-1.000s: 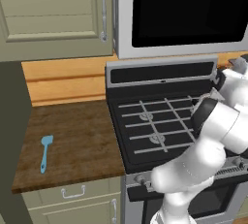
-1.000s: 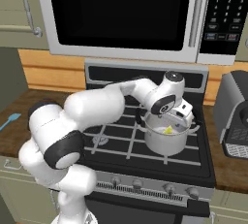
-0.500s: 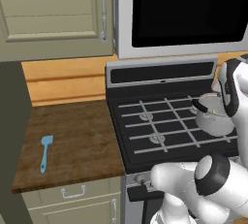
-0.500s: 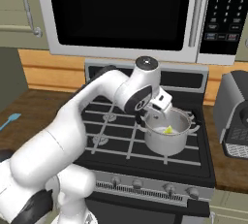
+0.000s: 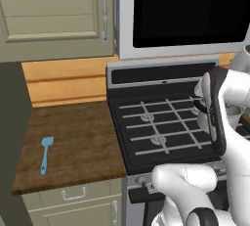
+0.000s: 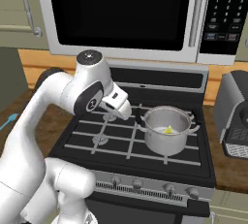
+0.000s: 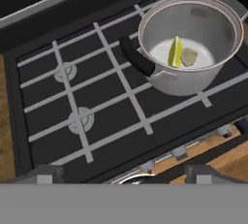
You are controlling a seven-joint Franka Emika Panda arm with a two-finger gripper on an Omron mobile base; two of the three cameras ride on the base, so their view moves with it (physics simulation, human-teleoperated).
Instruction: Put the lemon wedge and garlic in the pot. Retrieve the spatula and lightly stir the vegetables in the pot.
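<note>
My claw (image 7: 116, 178) hangs released and empty above the stove (image 7: 97, 102), jaws spread wide, with nothing between them. Looking down along it, I see the pot (image 7: 191, 43) standing on the right side of the grates, black handle pointing left. Inside it the lemon wedge (image 7: 175, 52) and the garlic (image 7: 189, 57) lie side by side, touching or nearly so, on the pale bottom. So I judge the first part finished: both vegetables are in.

What is left is the stirring. The spatula (image 5: 45, 154) lies flat on the wooden tabletop (image 5: 73, 142) left of the stove, well apart from the pot and from my claw, blade toward the far wall. From the right base view only a sliver of blue at the left edge shows, probably its blade, though it is too small to be sure. I have not yet fetched it, so I must reach across the stove, take it by the handle, bring it back, and stir lightly.
</note>
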